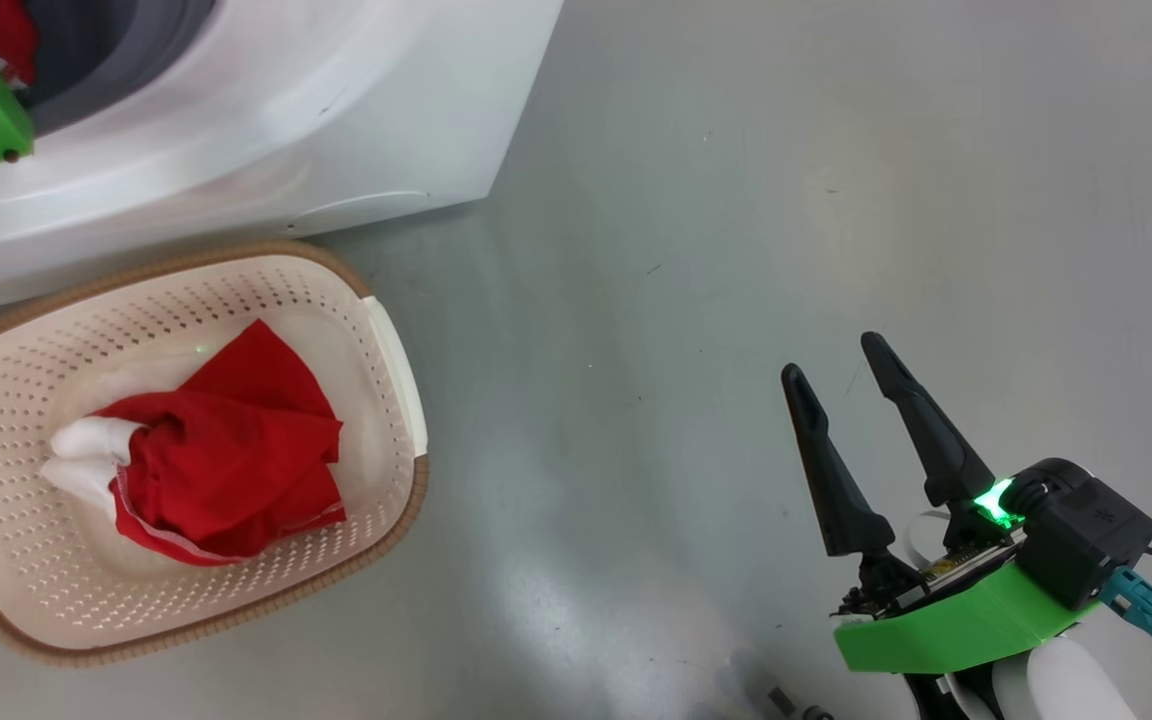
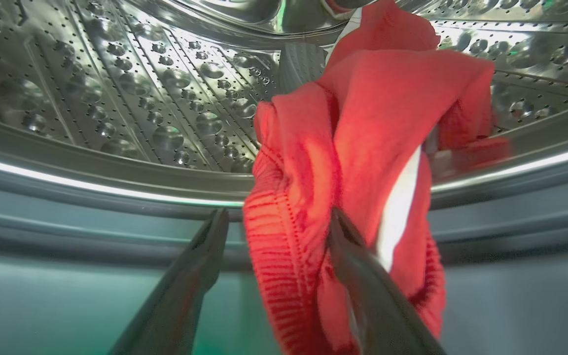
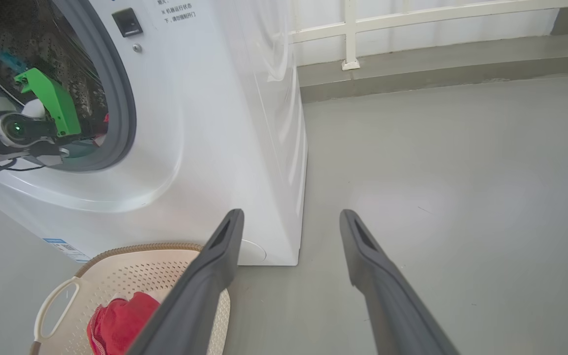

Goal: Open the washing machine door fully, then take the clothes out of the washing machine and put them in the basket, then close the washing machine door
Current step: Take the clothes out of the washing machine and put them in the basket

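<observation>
While my left gripper (image 2: 278, 231) reaches into the washing machine (image 1: 336, 130), its fingers stand wide apart at a red garment (image 2: 363, 138).
That garment hangs behind one finger (image 2: 372, 305) at the mouth of the steel drum (image 2: 116, 88), not pinched between the two. More red-and-white clothes (image 1: 226, 450) lie in the basket (image 1: 36, 560), on the grey floor (image 1: 736, 200) just before the machine. My right gripper (image 1: 836, 365) hovers wide and empty, well apart from the basket.
</observation>
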